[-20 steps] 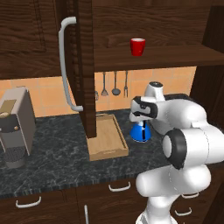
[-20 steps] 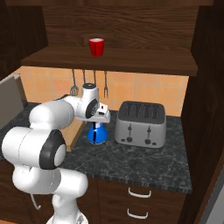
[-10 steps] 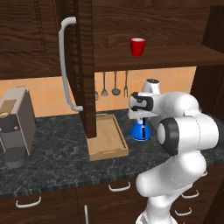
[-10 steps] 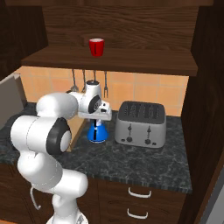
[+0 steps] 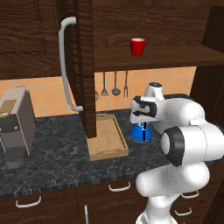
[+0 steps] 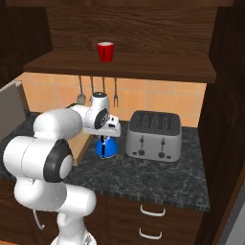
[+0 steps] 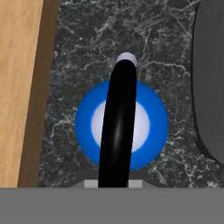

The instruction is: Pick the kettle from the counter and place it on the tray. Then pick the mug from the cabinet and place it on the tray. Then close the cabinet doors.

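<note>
The blue kettle (image 5: 141, 133) (image 6: 105, 147) stands on the dark counter (image 5: 52, 162), just right of the wooden tray (image 5: 107, 151) (image 7: 19, 87). My gripper (image 5: 141, 122) (image 6: 106, 136) hangs straight over it, low on the black handle. In the hand view the kettle (image 7: 148, 109) lies directly below, its handle arching up the middle; the fingertips show at the bottom edge, on either side of it, but I cannot tell how the jaws stand. The red mug (image 5: 137, 46) (image 6: 105, 50) sits on the shelf of the open cabinet. One cabinet door (image 5: 85, 65) swings out over the tray's left part.
A silver toaster (image 6: 154, 135) (image 7: 212, 87) stands close to the right of the kettle. A coffee machine (image 5: 15, 127) is at the counter's left end. Kitchen utensils (image 5: 114, 83) hang on the back wall behind the tray. Drawers run below the counter.
The arm's elbow has shifted only a little and the hand has sunk slightly toward the kettle's handle. The kettle stands where it was.
</note>
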Controlling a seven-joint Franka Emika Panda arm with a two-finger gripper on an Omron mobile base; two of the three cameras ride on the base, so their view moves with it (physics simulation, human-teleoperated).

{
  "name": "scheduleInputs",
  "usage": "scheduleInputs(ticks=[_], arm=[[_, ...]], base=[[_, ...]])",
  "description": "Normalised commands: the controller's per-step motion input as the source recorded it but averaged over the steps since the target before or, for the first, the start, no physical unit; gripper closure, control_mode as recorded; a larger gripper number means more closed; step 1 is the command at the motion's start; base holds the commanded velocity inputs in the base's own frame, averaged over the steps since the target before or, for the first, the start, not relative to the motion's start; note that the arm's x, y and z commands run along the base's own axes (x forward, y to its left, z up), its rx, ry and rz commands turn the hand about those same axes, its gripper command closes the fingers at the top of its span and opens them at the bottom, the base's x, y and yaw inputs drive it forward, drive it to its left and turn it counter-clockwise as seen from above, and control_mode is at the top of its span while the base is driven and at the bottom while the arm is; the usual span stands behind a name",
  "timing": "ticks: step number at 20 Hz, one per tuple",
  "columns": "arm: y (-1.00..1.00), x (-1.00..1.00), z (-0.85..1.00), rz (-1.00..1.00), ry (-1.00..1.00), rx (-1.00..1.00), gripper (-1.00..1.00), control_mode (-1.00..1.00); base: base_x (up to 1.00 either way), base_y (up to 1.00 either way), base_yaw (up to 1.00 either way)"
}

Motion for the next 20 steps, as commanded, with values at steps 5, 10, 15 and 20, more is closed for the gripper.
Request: scheduleInputs(ticks=[5, 10, 15, 20], arm=[[0.13, -0.09, 0.38, 0.00, -0.24, 0.00, 1.00, -1.00], [0.42, -0.04, 0.37, 0.00, -0.21, 0.00, 1.00, -1.00], [0.72, 0.02, 0.08, 0.00, -0.06, 0.00, 1.00, -1.00], [0.60, 0.44, 0.20, 0.00, 0.00, 0.00, 1.00, -1.00]], base=[[0.00, 0.00, 0.00], [0.00, 0.00, 0.00], [0.00, 0.00, 0.00], [0.00, 0.00, 0.00]])
